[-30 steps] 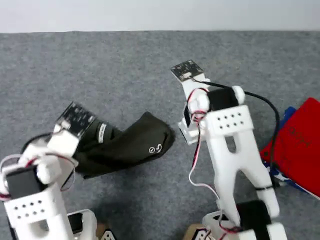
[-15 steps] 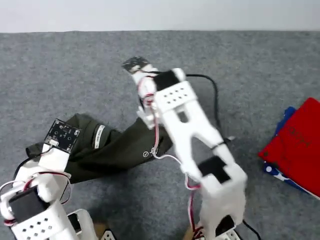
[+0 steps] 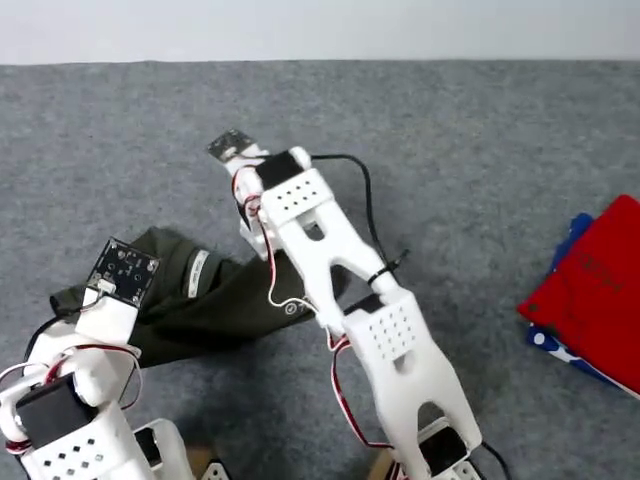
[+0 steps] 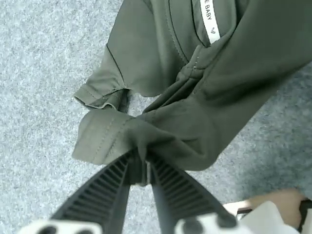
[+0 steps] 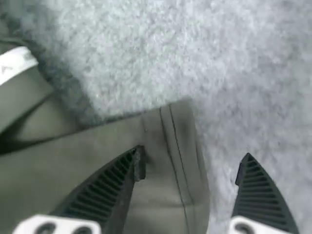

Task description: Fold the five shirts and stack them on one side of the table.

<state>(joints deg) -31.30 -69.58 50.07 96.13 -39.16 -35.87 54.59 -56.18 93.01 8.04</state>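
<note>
Your left gripper (image 4: 141,166) is pinched tight on a bunched fold of the dark green shirt (image 4: 195,97), close to a sleeve cuff, with the cloth clamped between its ribbed jaws. The shirt lies crumpled on the grey table (image 3: 480,140) in front of the left arm, its white neck label (image 4: 209,22) facing up. Your right gripper (image 5: 192,163) hangs spread wide over the shirt's stitched hem, one jaw above cloth and the other above bare table — whether it touches, you cannot tell. At the table's right edge, a folded red shirt (image 3: 598,285) rests on a blue one (image 3: 548,338).
</note>
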